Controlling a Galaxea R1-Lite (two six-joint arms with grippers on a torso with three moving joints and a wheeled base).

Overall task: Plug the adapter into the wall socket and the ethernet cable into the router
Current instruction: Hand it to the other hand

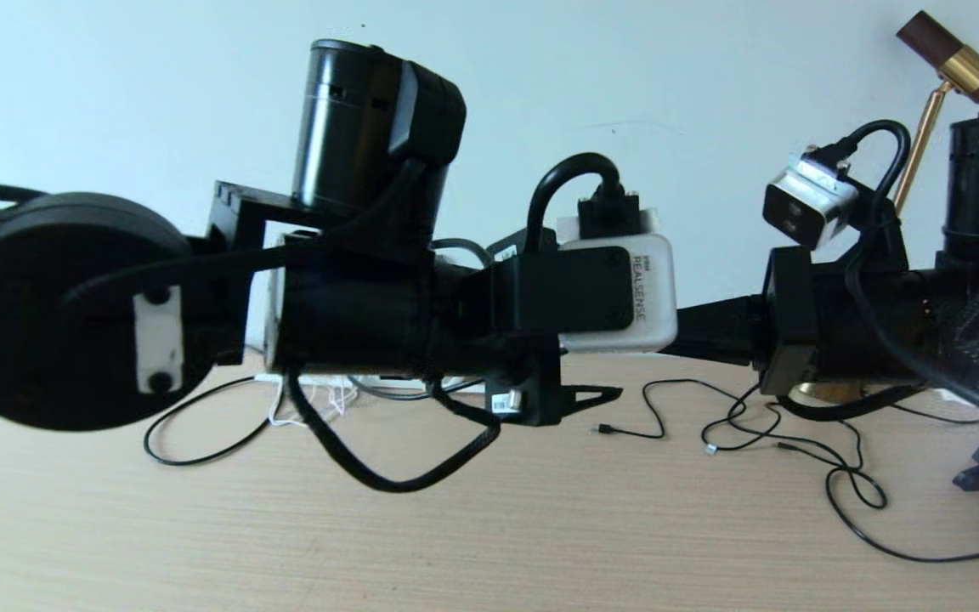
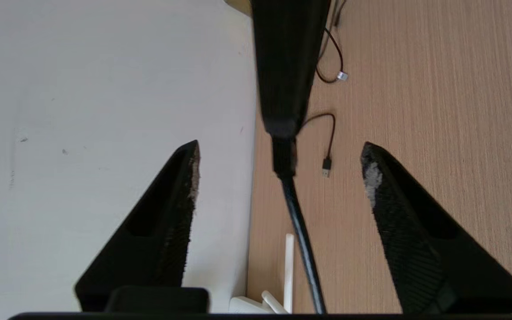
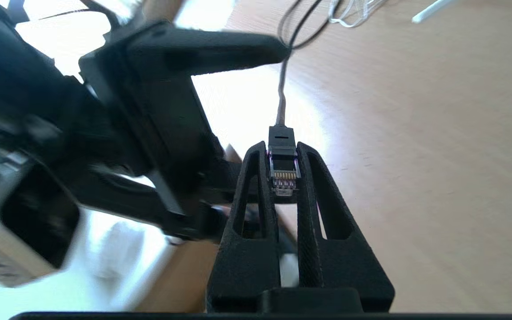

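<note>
Pinching the small black plug end (image 3: 283,171) of the ethernet cable (image 3: 280,106) in the right gripper (image 3: 282,149), jaws pressed flat on both sides, gold contacts facing the wrist camera. Reaching in from 3 o'clock in the head view, toward the middle. Standing wide apart at the left gripper (image 2: 281,148), nothing between its fingers (image 2: 180,209) but air, the held plug and cable passing through that gap without touching either pad. Sitting just past centre toward 4 o'clock in the head view.

Judging the cable light but springy: stiff enough to tug sideways on the plug, soft enough to sag. Plug body hard, smooth and slippery, with a thin locking clip likely to snap under a crooked squeeze. Best taken on the flat sides of the plug body, behind the contacts, as gripped now; never on the cord alone.

Spotting only a sliver of the router (image 2: 245,306) and two antennas (image 2: 289,258), close by the wall (image 2: 82,89) on the table (image 1: 540,527). Noting thin loose cables (image 1: 795,442) at 4 o'clock. Finding no adapter or wall socket in view.
</note>
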